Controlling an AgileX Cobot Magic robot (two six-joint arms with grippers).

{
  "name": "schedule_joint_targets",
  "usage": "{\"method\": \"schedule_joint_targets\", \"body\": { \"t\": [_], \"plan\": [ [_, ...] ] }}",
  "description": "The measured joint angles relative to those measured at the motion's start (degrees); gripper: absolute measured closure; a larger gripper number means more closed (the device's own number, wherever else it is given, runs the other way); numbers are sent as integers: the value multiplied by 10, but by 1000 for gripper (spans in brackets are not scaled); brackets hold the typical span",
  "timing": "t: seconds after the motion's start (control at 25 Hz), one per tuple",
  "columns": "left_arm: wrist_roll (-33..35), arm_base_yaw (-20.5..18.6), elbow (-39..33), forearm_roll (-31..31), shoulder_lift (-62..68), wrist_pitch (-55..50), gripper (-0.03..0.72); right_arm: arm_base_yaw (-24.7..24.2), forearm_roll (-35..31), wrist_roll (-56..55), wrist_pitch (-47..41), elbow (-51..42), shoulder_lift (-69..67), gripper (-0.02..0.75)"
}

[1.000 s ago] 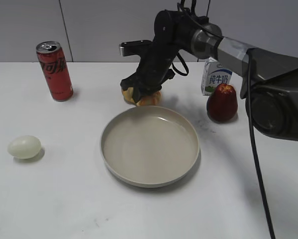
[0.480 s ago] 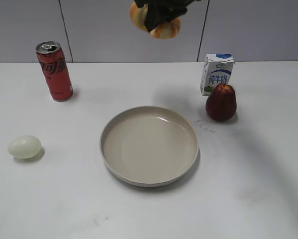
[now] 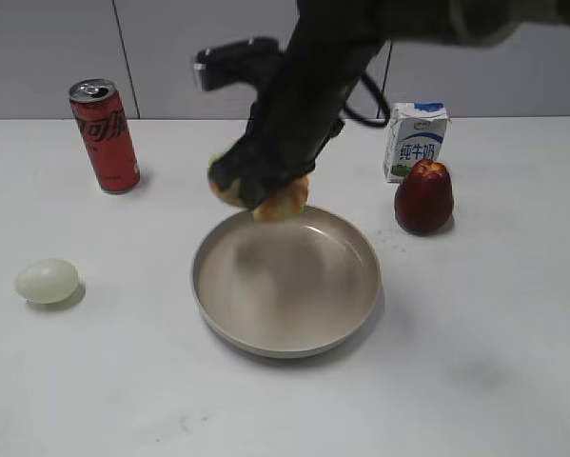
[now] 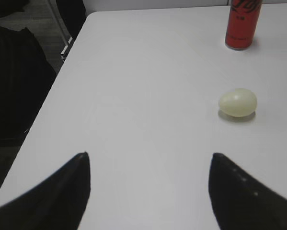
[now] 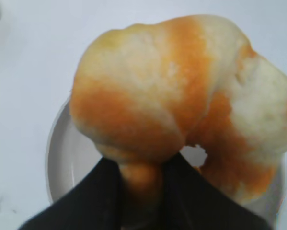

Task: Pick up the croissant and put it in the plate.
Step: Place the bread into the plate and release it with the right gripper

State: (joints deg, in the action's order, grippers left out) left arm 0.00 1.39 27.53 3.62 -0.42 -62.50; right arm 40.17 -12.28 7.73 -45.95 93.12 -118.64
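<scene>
Above far rim of one large round beige-grey plate, right tool is clamping one orange-and-cream striped ring-shaped croissant, holding it off white table. Left tool is hanging spread wide over bare table, gripping nothing. Also sitting on table: one red soda can, one pale whitish egg, one dark red apple, one white-and-blue milk carton just behind apple.

Red cola can with black Chinese Coca-Cola script running down its side, characters too small to read; milk carton with blue Chinese characters 纯牛奶 on its white front
</scene>
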Motion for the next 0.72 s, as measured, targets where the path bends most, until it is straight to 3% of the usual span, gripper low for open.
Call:
{"method": "schedule_joint_targets", "body": {
  "t": [0.24, 0.44, 0.52, 0.64, 0.72],
  "plan": [
    [0, 0, 0, 0, 0, 0, 102, 8, -3, -26, 111, -123, 0, 608],
    [0, 0, 0, 0, 0, 0, 102, 8, -13, -28, 126, -170, 0, 599],
    [0, 0, 0, 0, 0, 0, 102, 8, -14, -28, 126, -173, 0, 494],
    [0, 0, 0, 0, 0, 0, 102, 8, -21, -28, 126, -175, 0, 211],
    [0, 0, 0, 0, 0, 0, 102, 8, -26, -28, 120, -175, 1, 130]
  ]
}}
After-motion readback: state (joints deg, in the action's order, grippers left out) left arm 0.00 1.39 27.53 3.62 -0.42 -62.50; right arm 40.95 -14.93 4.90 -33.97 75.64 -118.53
